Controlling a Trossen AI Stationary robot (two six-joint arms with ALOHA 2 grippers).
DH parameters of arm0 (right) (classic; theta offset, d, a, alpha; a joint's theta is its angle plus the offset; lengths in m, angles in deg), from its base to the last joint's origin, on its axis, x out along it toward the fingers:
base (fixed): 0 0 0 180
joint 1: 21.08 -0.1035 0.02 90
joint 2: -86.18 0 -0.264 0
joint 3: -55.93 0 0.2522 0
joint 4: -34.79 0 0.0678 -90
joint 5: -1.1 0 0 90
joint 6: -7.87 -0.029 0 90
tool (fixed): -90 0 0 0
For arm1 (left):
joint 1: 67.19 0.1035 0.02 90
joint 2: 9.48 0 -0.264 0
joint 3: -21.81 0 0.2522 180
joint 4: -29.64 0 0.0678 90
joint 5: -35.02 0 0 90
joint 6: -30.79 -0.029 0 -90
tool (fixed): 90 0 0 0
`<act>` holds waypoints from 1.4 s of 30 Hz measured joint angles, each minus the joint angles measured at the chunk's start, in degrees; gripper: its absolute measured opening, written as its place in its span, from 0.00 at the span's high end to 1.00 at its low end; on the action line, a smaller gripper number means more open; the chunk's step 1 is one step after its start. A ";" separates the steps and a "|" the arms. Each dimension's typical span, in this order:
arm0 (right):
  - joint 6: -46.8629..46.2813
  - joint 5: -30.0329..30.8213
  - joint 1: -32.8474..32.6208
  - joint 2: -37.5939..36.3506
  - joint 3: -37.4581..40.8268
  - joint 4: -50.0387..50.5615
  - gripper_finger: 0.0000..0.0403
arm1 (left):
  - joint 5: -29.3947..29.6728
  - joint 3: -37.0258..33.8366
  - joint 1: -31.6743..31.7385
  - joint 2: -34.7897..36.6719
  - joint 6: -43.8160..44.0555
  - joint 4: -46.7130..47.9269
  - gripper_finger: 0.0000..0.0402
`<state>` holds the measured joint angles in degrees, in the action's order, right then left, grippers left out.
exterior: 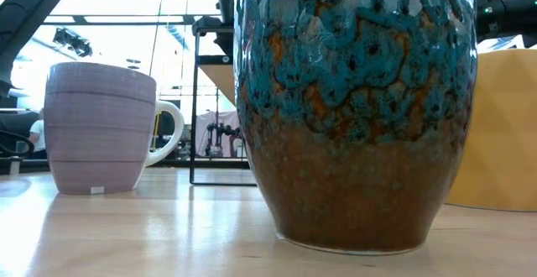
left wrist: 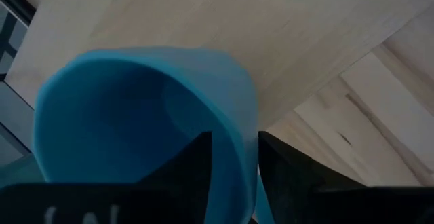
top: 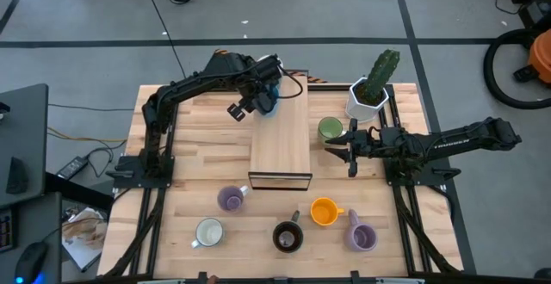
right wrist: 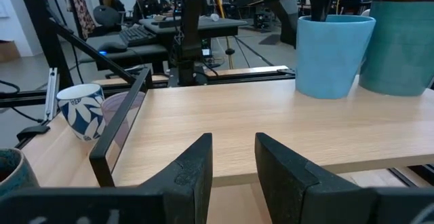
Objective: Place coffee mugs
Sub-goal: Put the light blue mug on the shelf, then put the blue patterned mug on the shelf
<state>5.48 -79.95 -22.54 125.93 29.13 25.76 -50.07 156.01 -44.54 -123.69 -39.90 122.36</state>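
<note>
A blue mug [top: 270, 103] stands at the far end of a raised wooden shelf [top: 280, 142]; in the right wrist view its base [right wrist: 332, 94] looks set on the shelf top. My left gripper [top: 261, 103] is over it, part open around its rim. My right gripper [top: 349, 149] hovers open and holding nothing, just right of the shelf and beside the green mug [top: 330, 129]. On the table's near part stand a lavender mug [top: 231, 200], a white mug [top: 209, 232], a dark brown mug [top: 287, 237], an orange mug [top: 324, 212] and a second lavender mug [top: 362, 237]. My left gripper [left wrist: 234, 139] straddles the blue mug's rim wall [left wrist: 237, 115] without gripping it. One finger [left wrist: 193, 170] is inside the cup and the other finger [left wrist: 291, 176] is outside. It comes from above, pointing down. The mug stays upright under the fingers.
A white hexagonal pot with a green cactus [top: 368, 99] stands at the far right, close behind the green mug. The shelf has a dark metal frame [right wrist: 119, 125]. In the low view the brown glazed mug [exterior: 352, 109] fills the front, with a lavender mug [exterior: 96, 130] to its left.
</note>
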 joint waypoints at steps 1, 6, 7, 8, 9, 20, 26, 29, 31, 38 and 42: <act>0.00 0.00 0.00 0.00 0.00 0.02 0.71 | 0.02 0.00 -0.18 0.00 0.52 0.02 0.69; 0.28 0.00 0.00 0.00 0.00 0.00 0.71 | 0.00 0.04 -1.17 0.33 1.58 -0.05 0.65; 0.29 0.02 0.00 0.00 0.00 -0.02 0.71 | 0.07 0.04 -1.22 0.33 2.05 -0.07 0.63; 0.31 0.02 0.00 0.00 0.00 -0.02 0.71 | 0.31 0.04 -1.23 0.33 2.57 -0.09 0.62; 0.38 0.02 0.00 0.00 0.00 -0.05 0.71 | 0.72 0.04 -1.21 0.33 2.90 -0.09 0.60; 0.96 0.07 0.00 -0.02 0.00 -0.81 0.71 | 2.98 0.11 -3.00 3.02 5.01 -0.44 0.46; 1.51 0.07 0.00 0.00 -0.02 -1.23 0.71 | 5.55 0.11 -6.24 5.41 11.03 -1.57 0.45; 2.22 0.11 0.00 0.00 -0.02 -1.50 0.71 | 7.76 0.11 -8.71 6.70 16.52 -1.96 0.45; 2.64 0.13 0.02 -0.02 -0.02 -1.88 0.71 | 9.08 0.11 -10.61 7.61 19.78 -2.02 0.45; 4.75 0.39 0.02 0.00 -0.02 -2.93 0.71 | 13.33 0.11 -18.84 9.75 38.87 -0.60 0.45; 5.16 0.39 0.02 0.00 -0.02 -3.67 0.71 | 11.67 0.11 -23.52 9.81 57.83 1.17 0.45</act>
<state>10.64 -79.56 -22.52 125.93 29.11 22.09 -38.40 156.12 -68.06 -113.88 17.93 123.53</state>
